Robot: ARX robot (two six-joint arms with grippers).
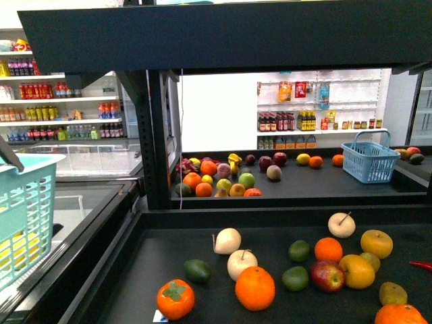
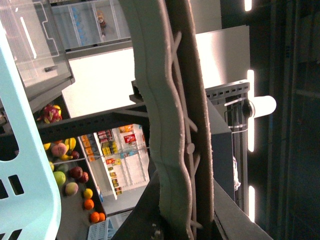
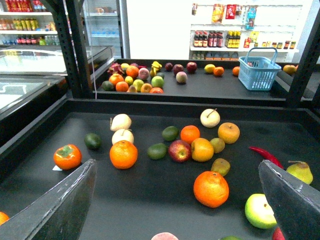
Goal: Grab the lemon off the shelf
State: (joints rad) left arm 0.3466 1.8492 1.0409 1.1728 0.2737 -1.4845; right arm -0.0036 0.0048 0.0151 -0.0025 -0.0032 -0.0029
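Lemon (image 1: 356, 271) lies on the near tray of the shelf (image 1: 223, 217), right of centre in the front view. It is pressed against a red apple (image 1: 327, 275) on its left, with a small yellow-green fruit (image 1: 370, 260) just behind it and an orange (image 1: 328, 249) behind the apple. The rounder golden fruit (image 1: 376, 244) with a stem sits further back and is not the target. In the right wrist view the lemon (image 3: 202, 149) is ahead of the right hand (image 3: 176, 165) and slightly to its right, beyond the big orange (image 3: 211, 188) that lies nearer the hand. The right hand's fingers (image 3: 65, 210) are spread wide with nothing between them. The lemon's long axis is hard to read; it looks to run roughly across the tray, orange end toward the apple. The left hand (image 2: 175, 125) is seen too close to tell spread or pressed together, and is beside the teal basket (image 1: 27, 209) far left, well apart from the lemon. Right arm is clearly nearer. Likely move is a reach forward over the big orange, with little room on the apple side for a finger.
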